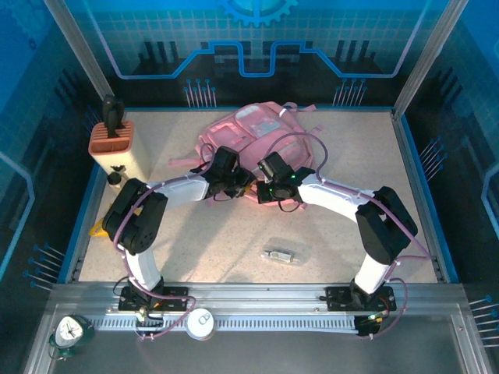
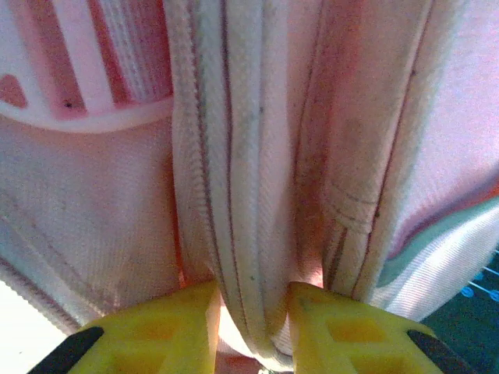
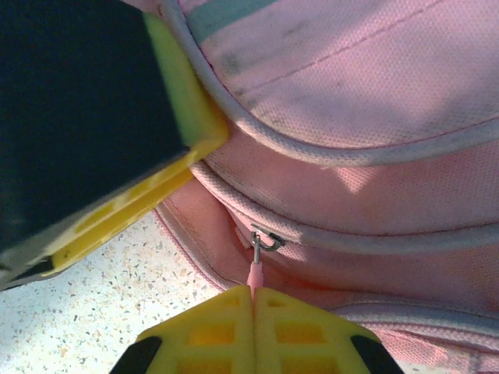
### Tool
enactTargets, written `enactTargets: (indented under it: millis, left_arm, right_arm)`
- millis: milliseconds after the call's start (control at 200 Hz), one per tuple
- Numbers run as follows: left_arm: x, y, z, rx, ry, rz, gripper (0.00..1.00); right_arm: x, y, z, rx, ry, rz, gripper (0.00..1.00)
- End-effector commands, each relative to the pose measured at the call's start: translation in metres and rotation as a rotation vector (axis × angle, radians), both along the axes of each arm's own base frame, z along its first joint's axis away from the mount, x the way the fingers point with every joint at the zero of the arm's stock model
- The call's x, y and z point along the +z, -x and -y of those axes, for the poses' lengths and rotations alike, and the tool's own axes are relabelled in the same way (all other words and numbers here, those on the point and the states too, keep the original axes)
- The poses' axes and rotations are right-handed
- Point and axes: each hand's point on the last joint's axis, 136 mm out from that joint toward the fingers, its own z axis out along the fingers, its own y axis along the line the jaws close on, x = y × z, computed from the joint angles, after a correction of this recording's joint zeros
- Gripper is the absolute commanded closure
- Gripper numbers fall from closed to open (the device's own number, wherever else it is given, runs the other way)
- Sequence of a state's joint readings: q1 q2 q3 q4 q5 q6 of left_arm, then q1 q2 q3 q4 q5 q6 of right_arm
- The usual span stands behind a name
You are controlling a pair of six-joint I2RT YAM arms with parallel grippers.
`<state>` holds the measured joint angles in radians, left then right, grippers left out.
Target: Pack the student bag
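my left gripper [image 2: 251, 327] is closing on a seam fold of the bag [image 1: 257, 126]; my right gripper [image 3: 254, 313] is clamped tight on its pink zip pull [image 3: 254, 274].

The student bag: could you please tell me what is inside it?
Contents cannot be seen: pink fabric of the student bag covers them. The right gripper pinches its zip pull.
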<state>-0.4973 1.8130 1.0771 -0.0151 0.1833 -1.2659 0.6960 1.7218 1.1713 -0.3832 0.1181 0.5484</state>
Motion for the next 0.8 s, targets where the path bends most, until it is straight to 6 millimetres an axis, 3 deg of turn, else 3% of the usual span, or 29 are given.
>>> enactTargets:
  millis: [0, 110, 200, 335, 490, 600, 710, 795]
  left_arm:
    - [0.004, -0.009, 0.005, 0.014, -0.042, 0.022, 0.72]
    - [0.002, -0.011, 0.002, 0.039, -0.067, 0.019, 0.88]
    - [0.017, -0.016, 0.006, 0.021, -0.057, 0.055, 1.0]
    - [0.032, -0.014, 0.006, 0.015, -0.051, 0.08, 1.0]
    - [0.037, -0.012, 0.004, 0.021, -0.042, 0.091, 1.0]
    - [0.038, -0.011, 0.008, 0.022, -0.027, 0.089, 1.0]
    - [0.037, -0.008, 0.006, 0.015, -0.044, 0.087, 1.0]
    - [0.039, -0.009, 0.002, 0.024, -0.054, 0.094, 1.0]
  right_arm:
    - [-0.004, -0.002, -0.002, 0.014, -0.012, -0.009, 1.0]
    - [-0.007, -0.004, -0.003, 0.013, -0.007, -0.009, 1.0]
    - [-0.009, -0.006, -0.002, 0.012, -0.005, -0.012, 1.0]
    - [-0.012, -0.014, -0.005, 0.016, -0.024, -0.028, 0.82]
    - [-0.019, -0.019, -0.013, 0.038, -0.033, -0.031, 0.74]
    - [-0.028, -0.024, -0.009, 0.029, -0.016, -0.041, 0.92]
    - [-0.018, -0.026, 0.002, 0.016, 0.012, -0.006, 0.92]
    - [-0.009, -0.026, 0.011, 0.013, 0.044, 0.021, 1.0]
